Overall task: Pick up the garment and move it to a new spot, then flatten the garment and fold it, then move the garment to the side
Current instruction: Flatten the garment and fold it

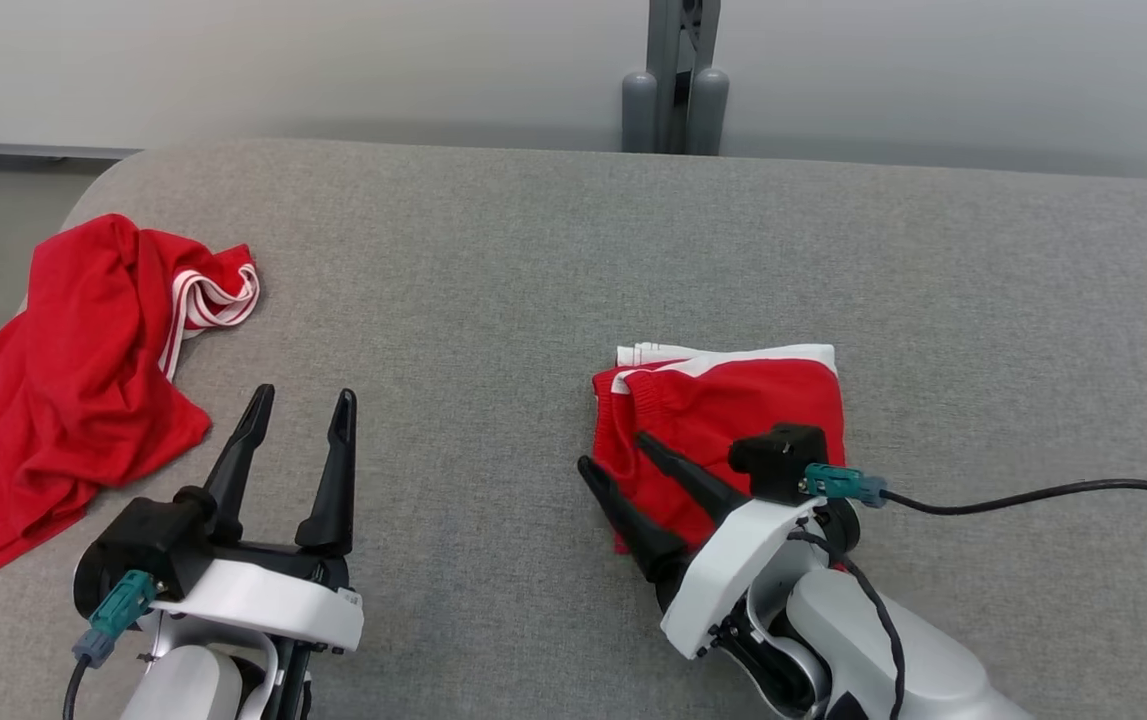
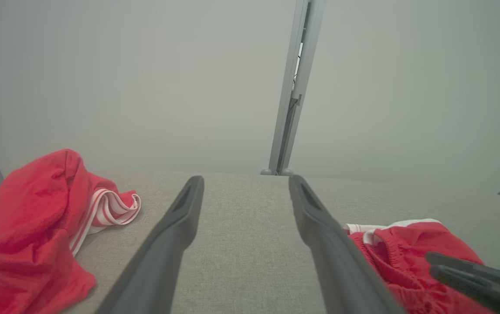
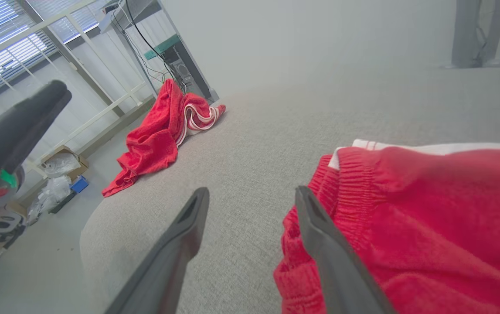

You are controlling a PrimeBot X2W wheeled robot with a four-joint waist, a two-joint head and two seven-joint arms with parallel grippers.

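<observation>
Beneath one finger of your right claw [image 1: 613,450], jaws spread and gripping nothing, lies the waistband edge of the folded red garment [image 1: 733,400], its cloth running off to that claw's right, well apart from your left claw [image 1: 304,393], likewise spread and empty.

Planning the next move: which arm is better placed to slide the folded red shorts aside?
Right. The right gripper hangs open at the folded red shorts' edge, one finger over the fabric; the left gripper is open well apart from them.
</observation>
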